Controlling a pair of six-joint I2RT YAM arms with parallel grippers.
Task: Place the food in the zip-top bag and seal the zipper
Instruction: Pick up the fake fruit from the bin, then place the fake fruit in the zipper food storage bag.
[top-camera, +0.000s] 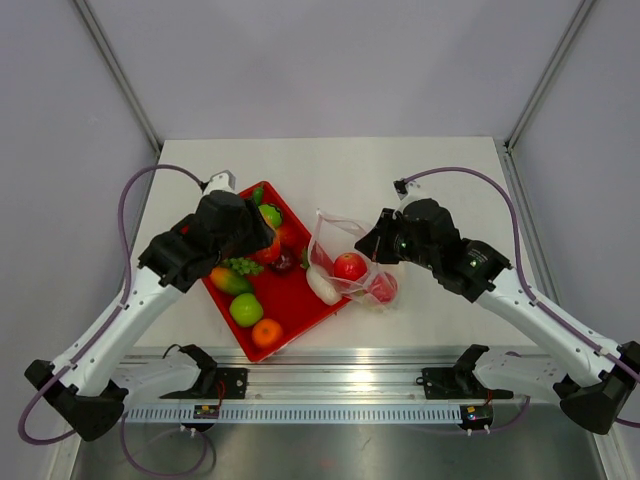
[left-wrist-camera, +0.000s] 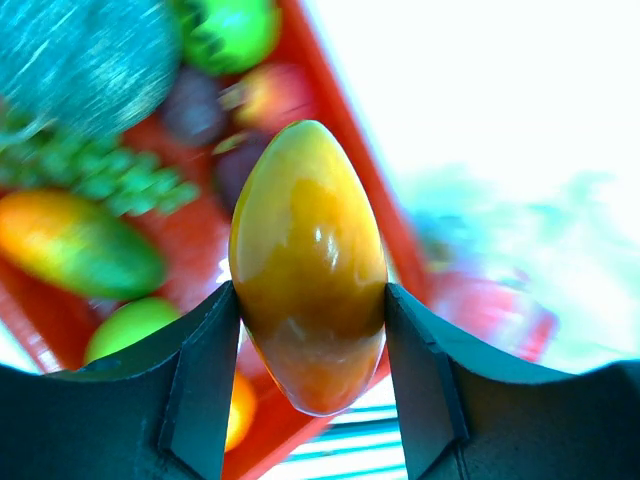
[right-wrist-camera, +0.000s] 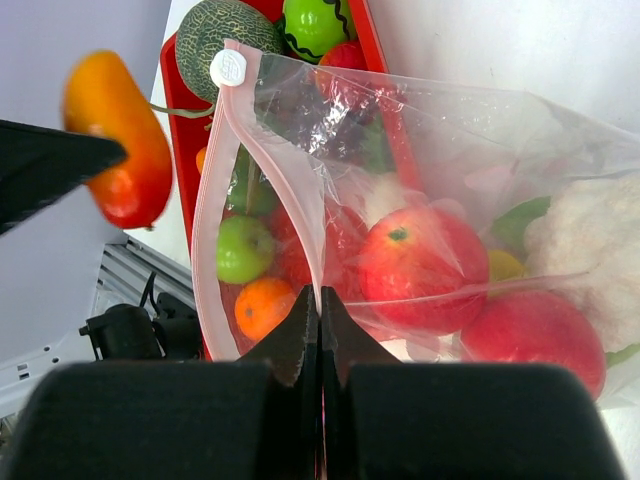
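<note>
My left gripper (top-camera: 264, 244) is shut on an orange-yellow oval toy fruit (left-wrist-camera: 308, 265) and holds it above the red tray, left of the bag mouth; the fruit also shows in the right wrist view (right-wrist-camera: 115, 135). The clear zip-top bag (top-camera: 345, 262) lies right of the tray and holds red apples (right-wrist-camera: 420, 265), a white cauliflower (right-wrist-camera: 590, 240) and other pieces. My right gripper (right-wrist-camera: 320, 297) is shut on the bag's pinkish zipper strip (right-wrist-camera: 213, 200) and holds the mouth open. A white slider (right-wrist-camera: 228, 68) sits at the strip's end.
The red tray (top-camera: 300, 300) holds a green apple (top-camera: 246, 309), an orange (top-camera: 266, 332), a green-orange mango (top-camera: 229, 280), grapes (top-camera: 243, 265) and a melon (right-wrist-camera: 225, 30). The table's front rail (top-camera: 330, 385) runs close below the tray.
</note>
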